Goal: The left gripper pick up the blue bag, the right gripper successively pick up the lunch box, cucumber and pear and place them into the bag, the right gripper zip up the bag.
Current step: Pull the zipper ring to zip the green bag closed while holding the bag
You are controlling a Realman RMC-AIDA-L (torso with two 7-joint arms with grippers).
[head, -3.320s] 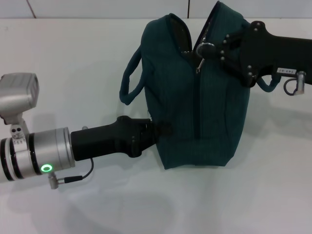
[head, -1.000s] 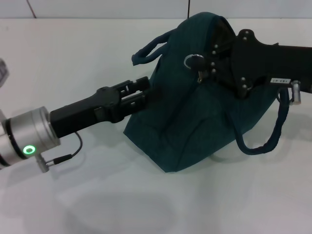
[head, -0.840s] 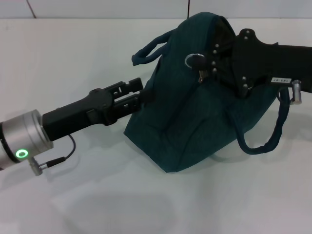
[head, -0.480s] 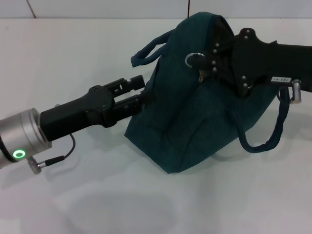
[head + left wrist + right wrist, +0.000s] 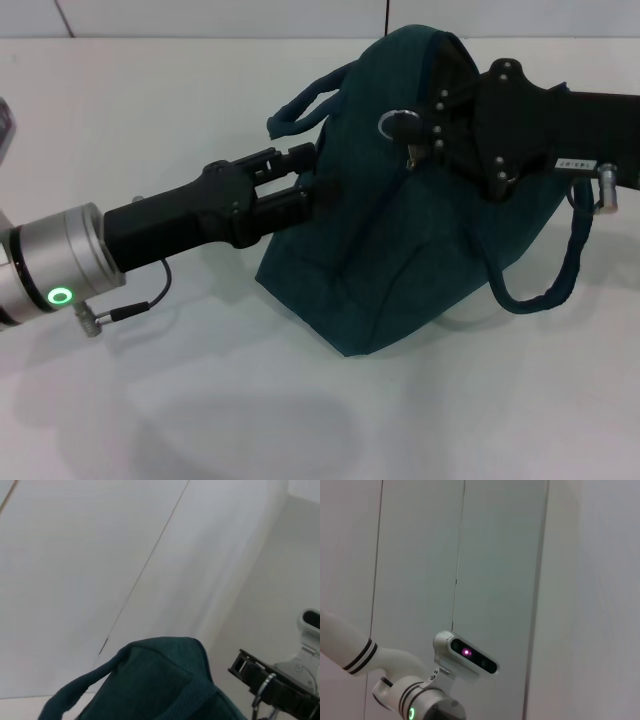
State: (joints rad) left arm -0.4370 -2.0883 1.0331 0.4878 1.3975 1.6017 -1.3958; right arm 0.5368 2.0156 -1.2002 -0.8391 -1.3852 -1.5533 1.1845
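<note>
Blue bag [image 5: 400,230] sat centre-right of the head view, slumped and leaning on the white table [image 5: 200,400]. One loop handle [image 5: 300,105] stuck up at upper centre, the other [image 5: 560,270] hung down at the right.

Left gripper [image 5: 305,185] came in from lower left and its tips pressed against the bag's left face. Fingers looked part open, a fairly wide gap between them; couldn't tell whether they pinched fabric.

Right gripper [image 5: 425,125] came in from the right edge, up against the bag's top at the zipper line. Metal ring pull [image 5: 392,122] sat right at its tip. Claw state there: couldn't tell, fingers buried against the fabric.

Writing: small white label [image 5: 575,160] on the right arm, dark print too small to read. Green ring light [image 5: 62,297] lit on the left wrist.

Left wrist view: bag top [image 5: 160,680] low in frame, the right gripper [image 5: 250,672] at lower right, plain wall panels behind. Right wrist view: the left arm's camera [image 5: 467,655] with a magenta light, in front of wall panels.
</note>
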